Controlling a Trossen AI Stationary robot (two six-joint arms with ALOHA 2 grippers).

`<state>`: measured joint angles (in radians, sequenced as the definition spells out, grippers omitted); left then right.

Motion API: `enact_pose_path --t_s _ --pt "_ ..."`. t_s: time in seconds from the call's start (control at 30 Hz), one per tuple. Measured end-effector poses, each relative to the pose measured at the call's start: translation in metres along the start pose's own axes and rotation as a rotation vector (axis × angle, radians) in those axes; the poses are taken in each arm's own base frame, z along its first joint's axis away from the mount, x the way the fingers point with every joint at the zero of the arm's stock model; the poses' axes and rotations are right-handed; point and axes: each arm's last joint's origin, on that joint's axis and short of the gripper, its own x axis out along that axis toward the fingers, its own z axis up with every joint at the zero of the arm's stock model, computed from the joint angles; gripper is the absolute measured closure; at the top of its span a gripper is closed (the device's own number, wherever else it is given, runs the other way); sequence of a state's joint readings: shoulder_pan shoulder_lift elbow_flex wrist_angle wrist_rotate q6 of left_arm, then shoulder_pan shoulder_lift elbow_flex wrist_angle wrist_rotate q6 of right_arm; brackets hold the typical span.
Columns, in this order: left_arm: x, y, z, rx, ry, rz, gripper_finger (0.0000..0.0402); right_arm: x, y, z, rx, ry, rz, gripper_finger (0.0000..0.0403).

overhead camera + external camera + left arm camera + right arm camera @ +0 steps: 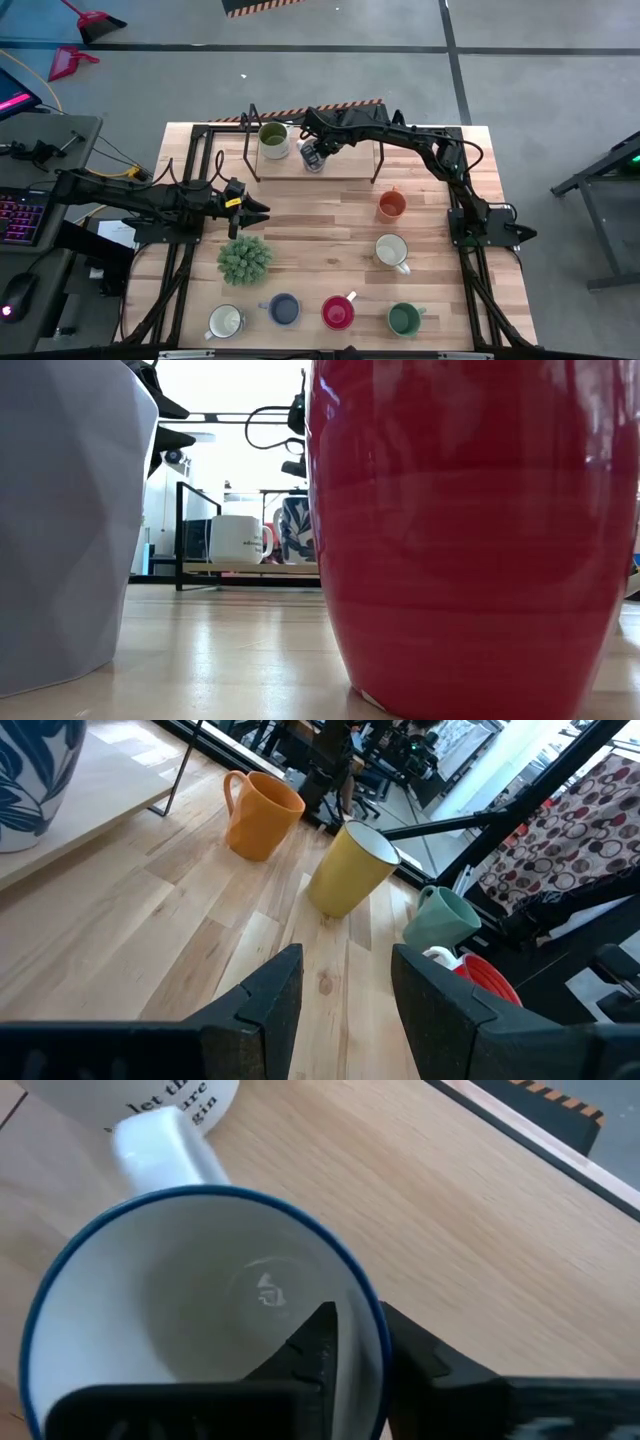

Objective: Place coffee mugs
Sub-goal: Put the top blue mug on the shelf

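Right tool [355, 1342] pinches the blue-rimmed mug's [200, 1320] wall, setting it on the raised shelf [345, 163] at twelve o'clock beside an olive mug [273, 139]. Left tool [345, 1010], partly open and empty, waits over the table [310, 230].

Two black jointed arms with black cables looped along the links. Left end effector [262, 210] has matte black angular fingers [262, 1010] and a yellow marking at the wrist. Right end effector [312, 158] black too.

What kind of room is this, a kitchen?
Probably a robotics lab or workshop, not a kitchen: a wooden table on bare concrete floor, striped hazard tape, a lit keyboard beside it.
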<state>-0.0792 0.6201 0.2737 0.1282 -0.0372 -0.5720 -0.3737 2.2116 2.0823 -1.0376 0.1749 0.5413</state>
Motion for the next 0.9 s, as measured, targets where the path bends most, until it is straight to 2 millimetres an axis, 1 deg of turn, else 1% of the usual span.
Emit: enact_pose_path --t_s 0.2,0.5,0.77,0.9 --pt "0.0 0.0 0.0 0.0 0.0 0.0 0.0259 0.0 0.001 0.003 -0.019 -0.027 0.014 0.0329" --pt "0.0 0.0 0.0 0.0 0.0 0.0 0.0259 -0.001 0.0 0.006 -0.036 -0.048 0.023 0.0302" --pt "0.0 0.0 -0.001 0.0 0.005 0.003 0.0259 -0.013 0.0 0.013 -0.055 -0.097 0.039 0.0295" --pt "0.0 0.001 -0.001 0.0 0.011 0.006 0.0259 -0.027 0.002 0.021 -0.074 -0.141 0.052 0.0295"
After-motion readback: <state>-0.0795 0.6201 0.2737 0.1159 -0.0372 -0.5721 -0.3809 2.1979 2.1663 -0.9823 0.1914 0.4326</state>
